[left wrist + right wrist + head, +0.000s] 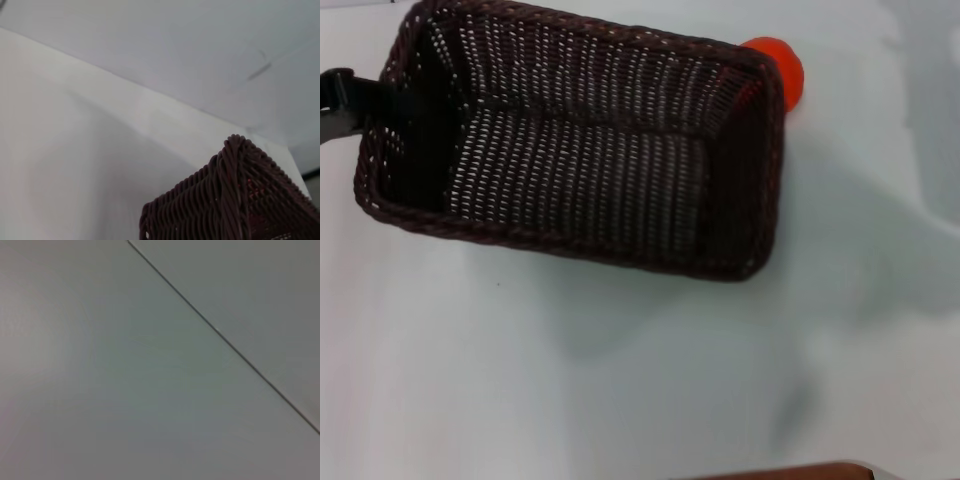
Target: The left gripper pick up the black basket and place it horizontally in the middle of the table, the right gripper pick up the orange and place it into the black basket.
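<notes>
The black basket (pixel 580 150) fills the upper left of the head view, open side up and slightly tilted, with a soft shadow on the table (pixel 620 400) below it. My left gripper (pixel 378 100) comes in from the left edge and is shut on the basket's left wall. A corner of the basket's braided rim shows in the left wrist view (pixel 235 200). The orange (pixel 782 62) lies on the table just behind the basket's far right corner, partly hidden by the rim. My right gripper is out of view.
A brown edge (pixel 790 472) shows at the bottom of the head view. The right wrist view shows only a pale upright surface crossed by a thin dark seam (pixel 225 337). White table lies in front and to the right of the basket.
</notes>
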